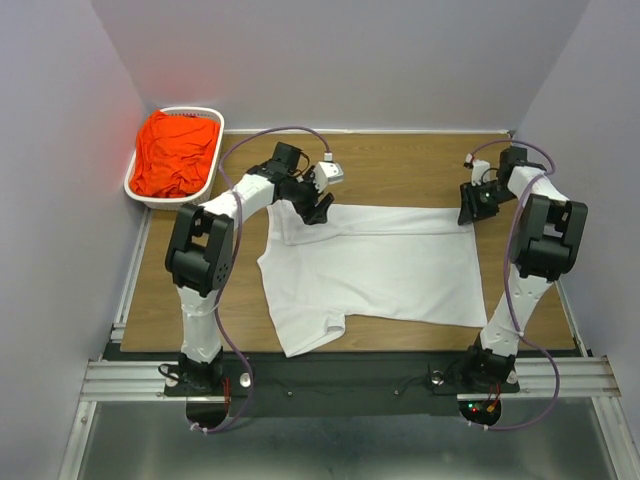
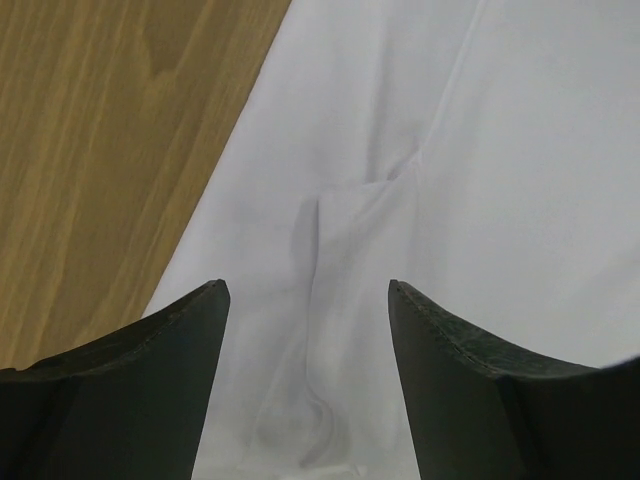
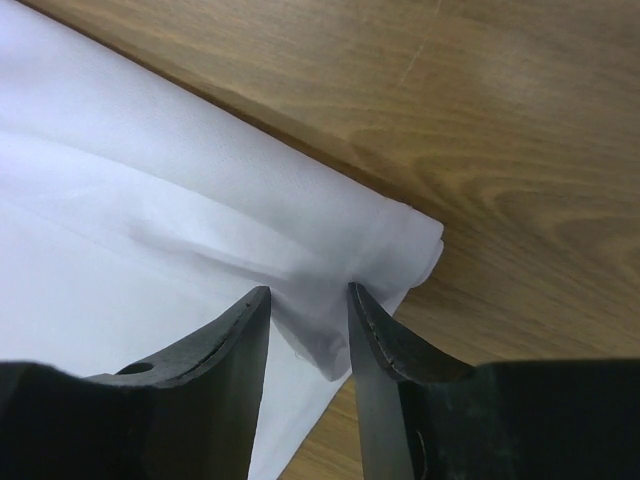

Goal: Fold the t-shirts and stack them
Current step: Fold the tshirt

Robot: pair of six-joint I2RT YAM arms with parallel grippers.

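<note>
A white t-shirt (image 1: 380,270) lies spread on the wooden table (image 1: 400,160), its far part folded over, one sleeve hanging toward the near edge. My left gripper (image 1: 320,210) stands open over the shirt's far left corner; in the left wrist view its jaws (image 2: 308,285) straddle a raised crease in the white cloth (image 2: 450,150). My right gripper (image 1: 468,212) is at the far right corner, jaws (image 3: 308,290) apart with a loose bunch of the white cloth (image 3: 150,200) between them. An orange-red t-shirt (image 1: 175,152) lies crumpled in the basket.
The white slotted basket (image 1: 160,204) sits at the far left corner of the table. Bare wood shows behind and to both sides of the shirt. Grey walls close in the left, back and right.
</note>
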